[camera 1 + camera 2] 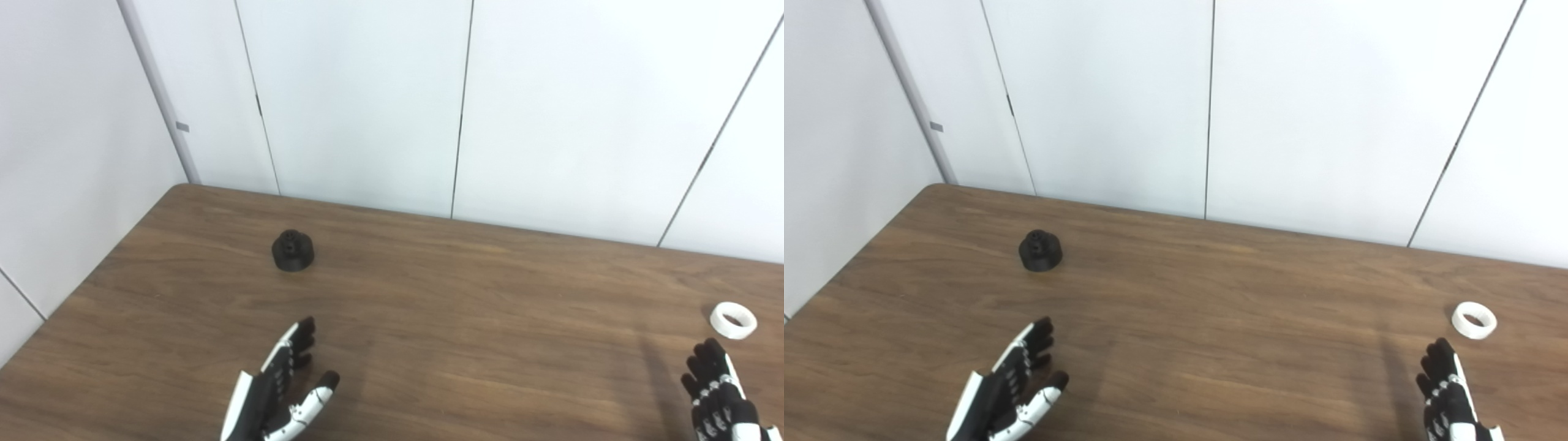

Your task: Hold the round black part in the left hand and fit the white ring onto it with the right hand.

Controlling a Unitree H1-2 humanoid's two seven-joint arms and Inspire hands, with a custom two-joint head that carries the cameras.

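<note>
The round black part (293,250) stands on the wooden table (429,294), left of centre and toward the back. The white ring (732,320) lies flat near the table's right side. My left hand (278,389) hovers over the front of the table, well short of the black part, open with fingers spread and nothing in it. My right hand (719,395) rises at the lower right, just in front of the ring and not touching it, fingers extended and apart, holding nothing. The same layout shows in the right eye view, with the black part (1040,250) and ring (1473,320).
White wall panels (367,104) close off the table at the back and on the left. The table's left edge (92,269) runs diagonally toward the near left corner.
</note>
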